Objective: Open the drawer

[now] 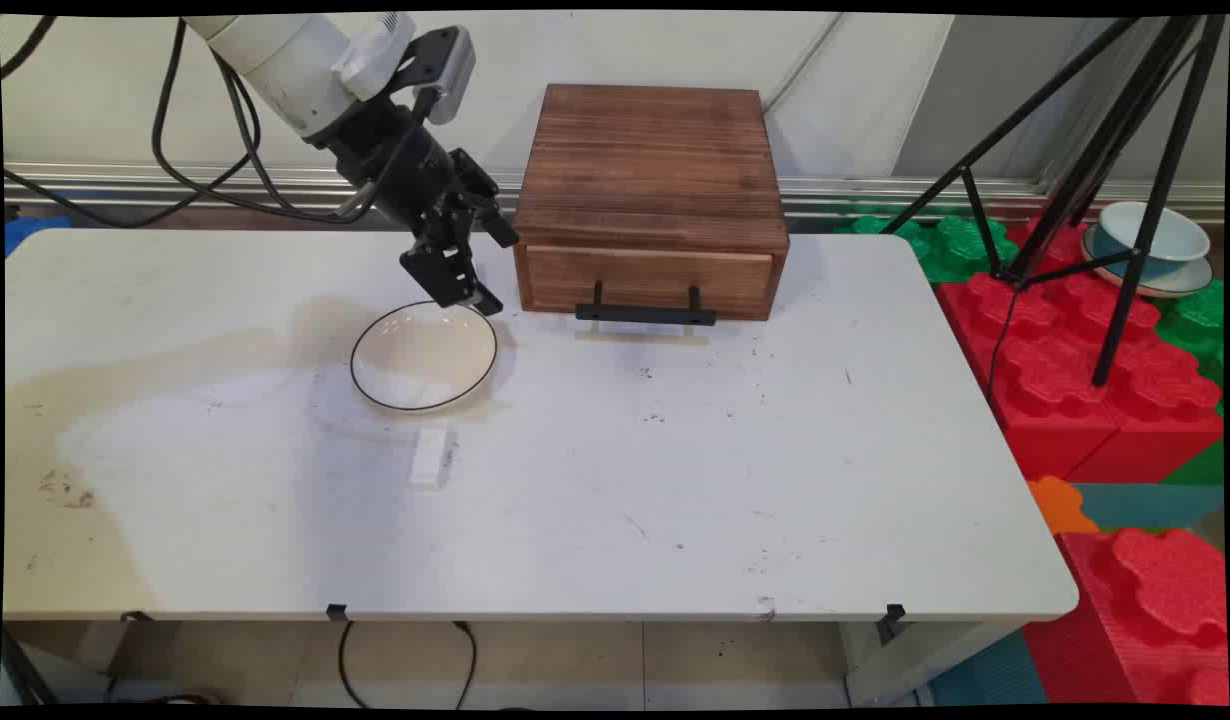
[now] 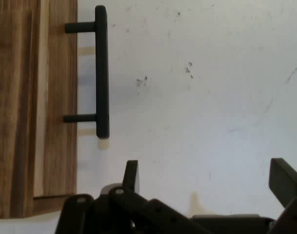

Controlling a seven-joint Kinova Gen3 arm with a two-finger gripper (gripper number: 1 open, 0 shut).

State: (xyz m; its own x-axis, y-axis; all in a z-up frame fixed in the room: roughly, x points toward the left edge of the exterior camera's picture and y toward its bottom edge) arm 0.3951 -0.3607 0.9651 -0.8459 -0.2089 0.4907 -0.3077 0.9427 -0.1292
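overhead main view; close hand view; both show drawer handle (image 1: 646, 314) (image 2: 102, 71).

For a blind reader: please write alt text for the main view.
A black end effector, fingers open, hangs over the far rim of a white bowl on a white table, beside a closed wooden drawer box with a black handle.

Gripper (image 1: 472, 283): matt black, looks like hard plastic or coated metal, can't tell which. Just beneath the jaws, bowl (image 1: 424, 356): glossy white glaze, ceramic-looking, thin dark rim. Beside the jaws, drawer box (image 1: 652, 185): dark stained wood, visible grain, satin finish; drawer front lighter wood. Its handle (image 2: 102, 73): matt black bar, smooth. Table (image 1: 675, 480): smooth white laminate, scuffed and stained. Small block (image 1: 430, 457) in front of the bowl: matt white.
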